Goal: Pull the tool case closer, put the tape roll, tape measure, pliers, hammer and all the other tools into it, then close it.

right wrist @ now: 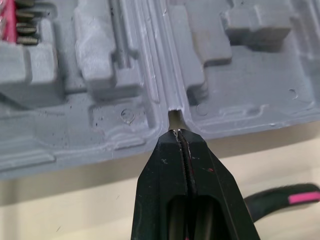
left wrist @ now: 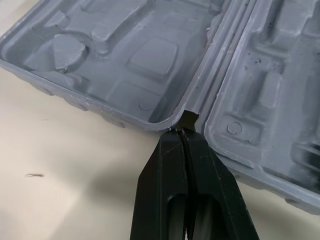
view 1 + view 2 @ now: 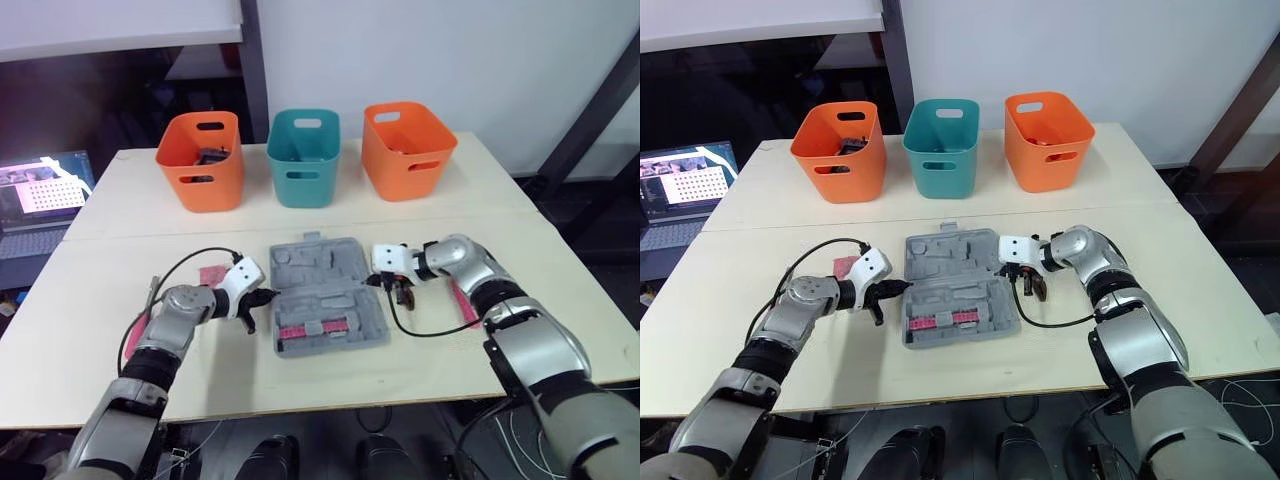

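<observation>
Lying open and flat at the middle front of the tabletop, the grey tool case looks like light, stiff moulded plastic, likely to skid rather than lift. Its hinge notches at either end seem the surest hold. The left end effector and right end effector are both closed, tips at those notches; whether they nip the hinge web is unclear. A pink-handled tool lies near the right one.

Nothing legible: the case bears no readable label or brand, and the laptop screen, far left, shows marks too small to read.
</observation>
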